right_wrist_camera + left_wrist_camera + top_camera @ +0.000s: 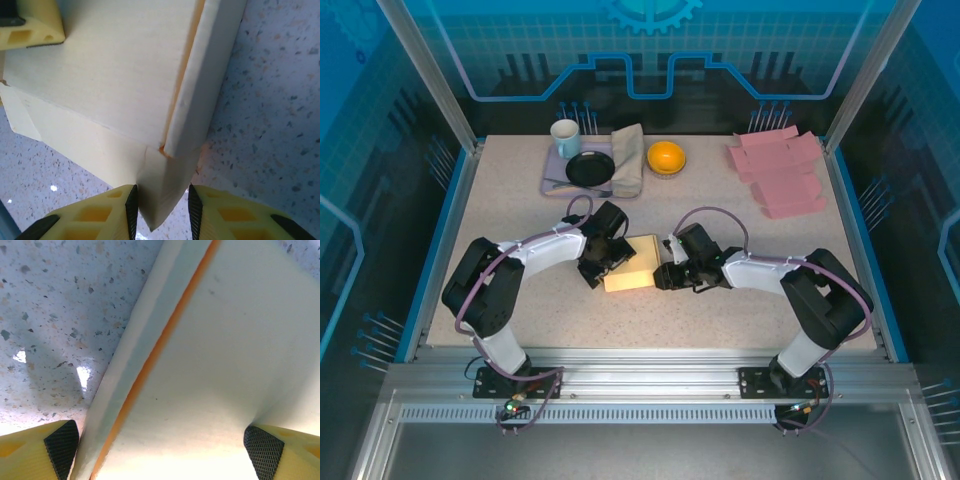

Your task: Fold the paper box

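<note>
Tabletop (800, 240): speckled, light, takes up the middle of the top view. Left arm (510, 270) and right arm (790, 280) both reach in toward frame centre and meet at the paper box (630, 265).

Paper box – cream, orange inner edge showing, sits on the tabletop at centre frame between the two wrists.

Left jaws: wide apart, not clamped. In the left wrist view one pad (62, 445) is at lower left just beside the box's side wall, and the other pad (265, 450) at lower right presses on the top panel, which dimples there. The right wrist view shows one left-arm finger (30, 25) resting on the box top at upper left.

Right jaws: part open around the box's near corner, with a yellow finger on either side of it at the bottom of the frame.

Stack of flat pink boxes (778, 170) is at upper right, well apart from the arms.

Lavender tray (552, 180) is at upper centre-left – it carries a folded cloth (628, 158), a black plate (590, 168) and a mug (565, 137). Orange bowl (666, 157) sits just beside the cloth, to its right.
</note>
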`<action>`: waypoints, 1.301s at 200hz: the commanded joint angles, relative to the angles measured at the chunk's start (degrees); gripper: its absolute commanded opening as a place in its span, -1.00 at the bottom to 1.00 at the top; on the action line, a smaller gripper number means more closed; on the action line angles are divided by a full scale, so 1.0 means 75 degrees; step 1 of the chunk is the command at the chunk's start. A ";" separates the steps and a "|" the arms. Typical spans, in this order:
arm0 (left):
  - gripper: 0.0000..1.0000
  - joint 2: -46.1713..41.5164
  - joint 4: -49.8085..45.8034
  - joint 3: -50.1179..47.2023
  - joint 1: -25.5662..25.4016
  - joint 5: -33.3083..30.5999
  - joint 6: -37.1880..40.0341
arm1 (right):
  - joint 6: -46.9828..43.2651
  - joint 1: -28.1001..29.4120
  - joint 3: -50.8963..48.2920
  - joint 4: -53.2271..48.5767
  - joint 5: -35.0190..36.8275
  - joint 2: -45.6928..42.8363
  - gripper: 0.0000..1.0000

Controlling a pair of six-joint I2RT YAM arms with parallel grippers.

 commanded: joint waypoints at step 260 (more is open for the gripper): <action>0.82 0.0672 -0.0903 -0.0342 -0.0041 -0.0556 0.0001 | -0.0666 -0.0154 -0.0178 0.0469 -0.0307 0.0192 -0.43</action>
